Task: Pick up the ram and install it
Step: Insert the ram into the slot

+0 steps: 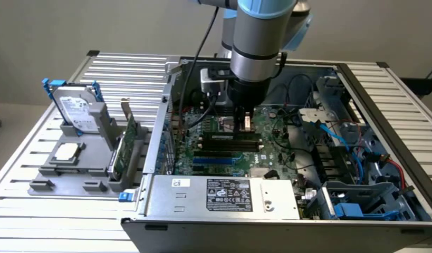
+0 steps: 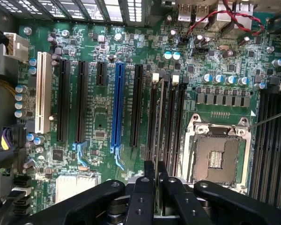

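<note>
The ram (image 2: 158,117) is a thin green stick seen edge-on in the wrist view, lined up along the black memory slots (image 2: 171,122) of the motherboard (image 2: 98,117). My gripper (image 2: 156,169) is shut on it near its middle, with one black finger (image 2: 149,174) on each side. In the exterior view the gripper (image 1: 245,125) reaches straight down into the open computer case (image 1: 159,158). The ram (image 1: 226,136) lies under it as a dark strip with chips at the slots. Whether the stick is fully seated I cannot tell.
An empty CPU socket (image 2: 218,152) lies beside the memory slots, and a blue slot (image 2: 117,108) and long black slots on the other side. The power supply (image 1: 219,194) fills the case front. Outside, a grey holder carries a hard drive (image 1: 78,113) and a green expansion card (image 1: 127,147).
</note>
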You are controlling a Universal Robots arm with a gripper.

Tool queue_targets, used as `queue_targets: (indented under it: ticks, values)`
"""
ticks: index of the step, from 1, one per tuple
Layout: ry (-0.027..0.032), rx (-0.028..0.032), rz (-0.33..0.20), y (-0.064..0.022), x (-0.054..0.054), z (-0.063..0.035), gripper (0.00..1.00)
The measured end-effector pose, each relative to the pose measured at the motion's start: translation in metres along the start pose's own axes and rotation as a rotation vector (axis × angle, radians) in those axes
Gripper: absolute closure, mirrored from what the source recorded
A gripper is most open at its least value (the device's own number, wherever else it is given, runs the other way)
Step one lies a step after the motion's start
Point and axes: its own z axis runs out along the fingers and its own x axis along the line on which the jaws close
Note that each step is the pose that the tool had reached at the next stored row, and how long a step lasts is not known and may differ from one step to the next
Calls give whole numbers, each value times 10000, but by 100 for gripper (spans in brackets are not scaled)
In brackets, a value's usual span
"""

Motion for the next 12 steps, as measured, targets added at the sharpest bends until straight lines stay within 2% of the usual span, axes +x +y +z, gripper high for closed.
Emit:
queue_targets:
  ticks: [5,9,12]
  values:
    - [14,3,1,0,0,86,86]
    - [22,13,0,0,0,104,86]
    - [54,14,1,0,0,130,86]
